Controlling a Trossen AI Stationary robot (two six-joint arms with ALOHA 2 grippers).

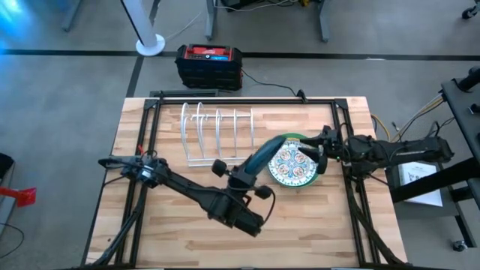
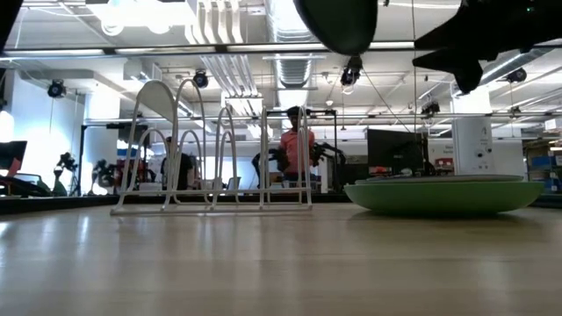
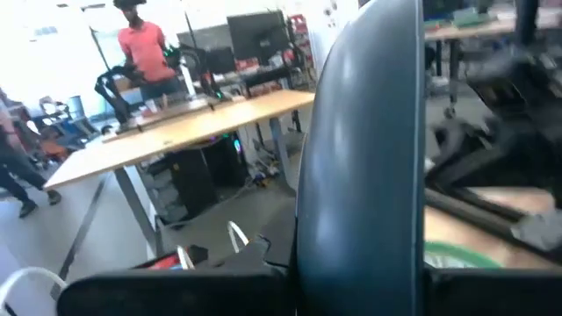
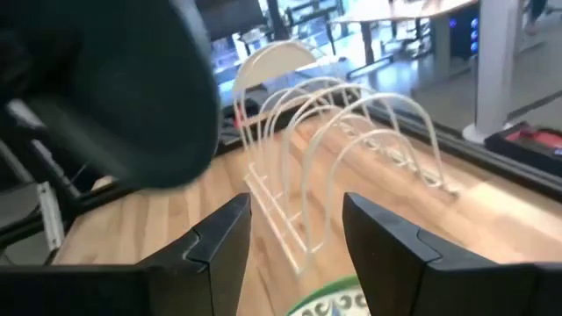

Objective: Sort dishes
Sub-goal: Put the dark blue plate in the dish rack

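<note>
My left gripper [image 1: 251, 171] is clamped on the rim of a round dark teal dinner plate [image 1: 260, 160], which I hold lifted off the table and standing on edge; in my left wrist view that plate [image 3: 360, 149] rises as a broad dark slab straight ahead of me and blocks most of what lies beyond it. My right gripper [image 4: 290, 235] has its two dark fingers [image 4: 224, 246] spread apart with nothing between them, and it hovers over the stack of plates that I take as my landmark. On top of that stack lies a round white plate with a blue floral pattern [image 1: 292, 165], and under it a plain light green plate [image 2: 443, 195] rests flat on the pale wooden table [image 1: 322, 225]. The teal plate hangs just beside the stack, on the side toward the white wire dish rack [image 1: 217, 135], and its edge overlaps the stack's rim from above. The rack stands near the stack, its curved loops upright and holding nothing. Beyond the table's far edge from the stack sits a black and red box [image 1: 209, 66] on the floor. Far behind the rack a person in a red shirt [image 2: 297, 149] stands in the room.
</note>
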